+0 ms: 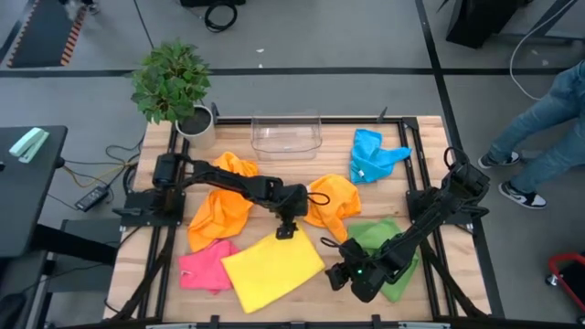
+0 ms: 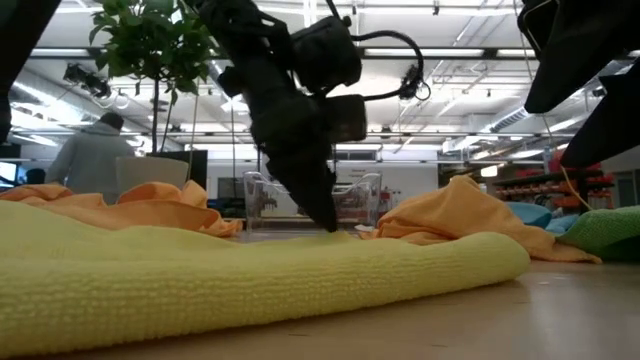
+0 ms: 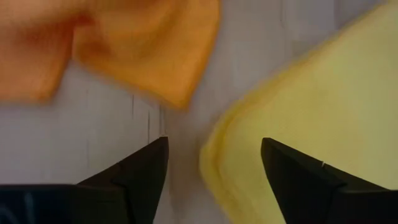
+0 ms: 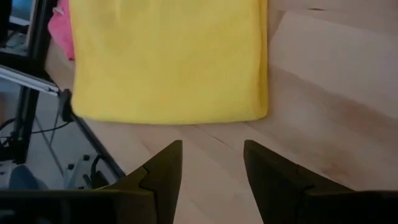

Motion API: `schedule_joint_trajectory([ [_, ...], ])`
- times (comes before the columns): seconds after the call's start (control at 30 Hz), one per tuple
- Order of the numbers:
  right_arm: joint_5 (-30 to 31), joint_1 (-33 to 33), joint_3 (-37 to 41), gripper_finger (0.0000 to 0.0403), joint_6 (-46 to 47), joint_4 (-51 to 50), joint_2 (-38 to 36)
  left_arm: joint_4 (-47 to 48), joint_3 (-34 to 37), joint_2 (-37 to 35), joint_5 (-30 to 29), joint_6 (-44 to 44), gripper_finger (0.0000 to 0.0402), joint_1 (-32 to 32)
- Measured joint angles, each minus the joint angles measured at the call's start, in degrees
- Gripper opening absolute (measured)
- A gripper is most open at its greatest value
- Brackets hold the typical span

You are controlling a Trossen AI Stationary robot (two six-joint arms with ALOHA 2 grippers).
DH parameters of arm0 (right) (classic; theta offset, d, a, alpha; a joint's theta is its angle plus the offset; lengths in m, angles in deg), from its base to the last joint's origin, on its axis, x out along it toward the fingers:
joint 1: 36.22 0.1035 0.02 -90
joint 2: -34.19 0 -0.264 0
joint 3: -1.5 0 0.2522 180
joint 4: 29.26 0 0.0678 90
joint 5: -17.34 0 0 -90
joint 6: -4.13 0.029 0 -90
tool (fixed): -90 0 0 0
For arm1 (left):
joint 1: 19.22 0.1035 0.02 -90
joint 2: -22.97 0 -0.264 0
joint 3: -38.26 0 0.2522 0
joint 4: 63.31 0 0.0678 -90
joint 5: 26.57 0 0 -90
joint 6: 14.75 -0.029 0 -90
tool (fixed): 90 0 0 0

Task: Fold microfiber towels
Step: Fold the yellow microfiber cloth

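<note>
High view puts my left hand (image 1: pixel 287 230) right at the far corner of the yellow towel (image 1: pixel 272 269), which lies flat near the front edge of the desk (image 1: pixel 423 151), between the pink towel (image 1: pixel 207 265) and the green towel (image 1: pixel 388 254). From the left wrist view, my fingers (image 3: pixel 140 180) are spread, straddling that yellow corner, nothing pinched yet. My right hand (image 1: pixel 340 275) hovers by the yellow towel's near-right corner, also spread and empty, with the cloth's edge just ahead of it in the right wrist view.

Now the risks, as I judge them. The corner sits off-centre between my left fingers, closer to one side. If I close like this I might catch only a sliver of fabric, and it could slip out when I lift. Going too low could scrape the fingertips on the wood and shove the cloth into a wrinkle instead of grabbing it.

One orange towel (image 1: pixel 333 203) lies just beside that corner, and the other orange towel (image 1: pixel 222 203) is near my arm. A careless sweep could drag either one along and foul the fold.

If my two hands lift unevenly, the yellow square will skew and the edges won't meet. The blue towel (image 1: pixel 373 155) and clear bin (image 1: pixel 286 133) are well apart, no trouble there.
</note>
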Motion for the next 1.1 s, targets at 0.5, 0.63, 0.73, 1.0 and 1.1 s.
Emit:
schedule_joint_trajectory([
  [0.5,0.0,0.0,0.0,0.0180,-0.2,-1.8,0.0,0.8,0.0,0.0,-0.2,0.4,0.0059,-0.5],
  [0.63,0.0,0.0,0.0,0.0180,-0.3,-1.7,0.0,0.8,0.0,0.0,-0.2,1.5,0.0011,-0.6],
  [0.73,0.0,0.0,0.0,0.0180,-0.7,-1.6,0.0,1.1,0.0,0.0,-1.9,2.1,0.0011,-0.6],
  [1.0,0.0,-1.8,0.0,0.0197,2.3,-2.7,0.4,6.6,0.0,-2.4,-5.9,7.5,0.0009,1.9],
  [1.1,0.0,-4.2,0.0,0.0213,3.8,-3.4,1.6,8.6,0.1,-2.6,-5.8,7.4,0.0007,1.8],
])
